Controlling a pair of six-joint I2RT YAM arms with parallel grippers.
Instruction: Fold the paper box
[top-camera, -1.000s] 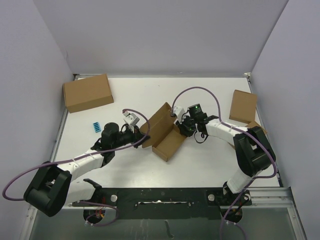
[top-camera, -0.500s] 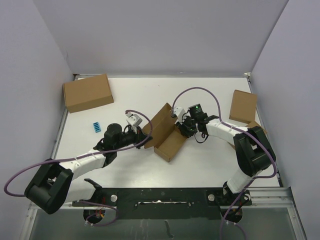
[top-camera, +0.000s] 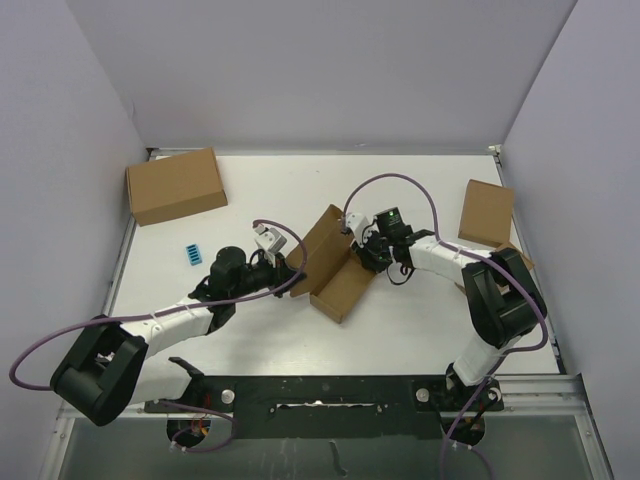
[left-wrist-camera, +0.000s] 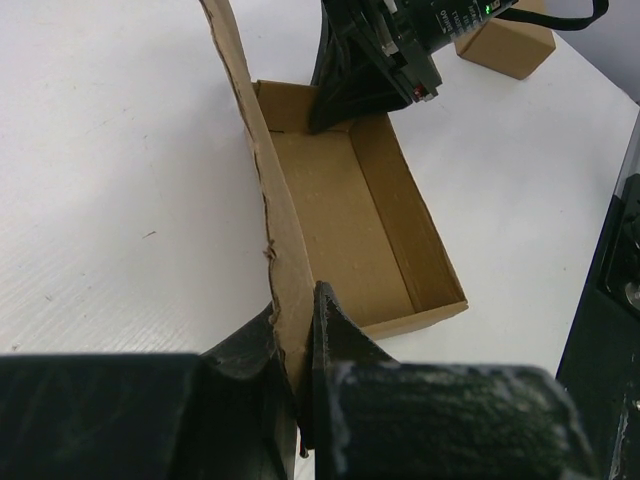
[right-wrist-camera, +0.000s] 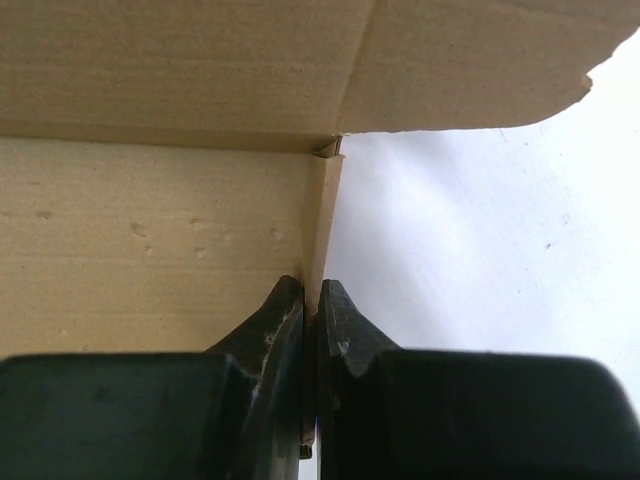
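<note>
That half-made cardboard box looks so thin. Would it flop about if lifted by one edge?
Probably light: the box is thin, empty card. Its raised lid, held in the left pincer, looks slightly bowed, so it likely flexes. The tray has folded walls, so it is probably stiffer.

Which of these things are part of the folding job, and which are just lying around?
In the job: paper box, half-folded; left end effector and right end effector, both pinching it.
Lying about: large closed carton; small blue item; closed brown box on the right.
</note>
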